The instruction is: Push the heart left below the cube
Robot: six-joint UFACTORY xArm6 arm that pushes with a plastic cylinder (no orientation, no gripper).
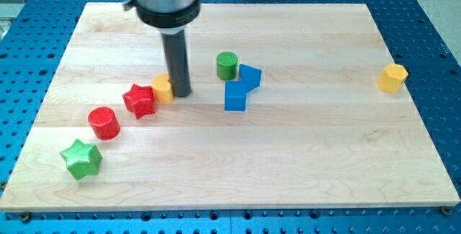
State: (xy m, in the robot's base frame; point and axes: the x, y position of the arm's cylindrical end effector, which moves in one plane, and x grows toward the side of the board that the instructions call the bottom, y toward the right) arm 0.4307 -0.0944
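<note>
A small yellow block (161,88), which looks like the heart, lies left of the board's middle. My tip (180,93) stands right against its right side. The blue cube (235,96) lies to the right of my tip, about level with it. The yellow block touches a red star (139,101) on its left. The rod hides part of the yellow block's right edge.
A second blue block (250,76) touches the cube's upper right. A green cylinder (226,65) stands just above the cube. A red cylinder (104,123) and a green star (81,158) lie toward the lower left. A yellow hexagonal block (392,78) sits far right on the wooden board (302,162).
</note>
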